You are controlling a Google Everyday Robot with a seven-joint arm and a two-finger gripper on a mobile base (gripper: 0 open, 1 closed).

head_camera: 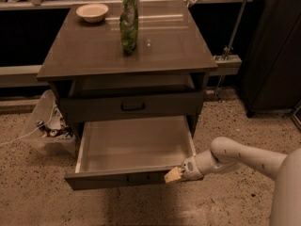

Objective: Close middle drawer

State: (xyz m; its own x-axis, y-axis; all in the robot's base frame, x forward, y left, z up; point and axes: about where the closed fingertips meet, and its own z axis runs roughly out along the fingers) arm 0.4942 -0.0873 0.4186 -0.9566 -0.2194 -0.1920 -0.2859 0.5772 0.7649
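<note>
The middle drawer (134,145) stands pulled far out of the grey-brown cabinet (127,55), and its pale inner box holds nothing. Its flat front (103,180) faces me with a small dark handle (136,178) at the centre. My gripper (173,174) reaches in from the right on a white arm (235,154). Its yellowish tip rests against the right end of that front, right of the handle. Above, the taller-fronted drawer (133,106) sits pushed in.
A pale bowl (92,12) and a green bag (129,20) stand on the cabinet top. A clear plastic bin (47,126) with clutter sits on the floor at the left, with a white cable beside it. A dark cabinet (273,51) stands at the right.
</note>
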